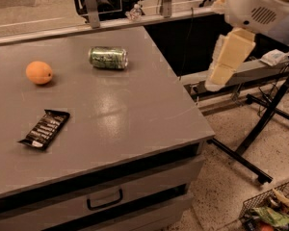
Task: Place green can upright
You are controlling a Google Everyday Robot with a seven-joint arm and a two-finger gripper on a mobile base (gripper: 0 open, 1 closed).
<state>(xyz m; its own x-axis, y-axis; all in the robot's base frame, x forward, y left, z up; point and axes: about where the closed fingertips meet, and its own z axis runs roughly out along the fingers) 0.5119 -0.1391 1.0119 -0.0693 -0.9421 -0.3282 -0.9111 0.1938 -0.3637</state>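
The green can (108,57) lies on its side at the far middle of the grey table (135,114), its silver ends pointing left and right. My gripper (222,69) is a cream-coloured piece hanging below the white arm housing (257,8) at the upper right. It hangs in the air just off the table's right edge, well to the right of the can and touching nothing.
An orange fruit (39,72) sits at the far left of the table. A black snack bar (44,129) lies nearer the front left. A drawer handle (104,200) is on the table's front. A black stand (260,129) and a wire basket (272,211) are on the floor at right.
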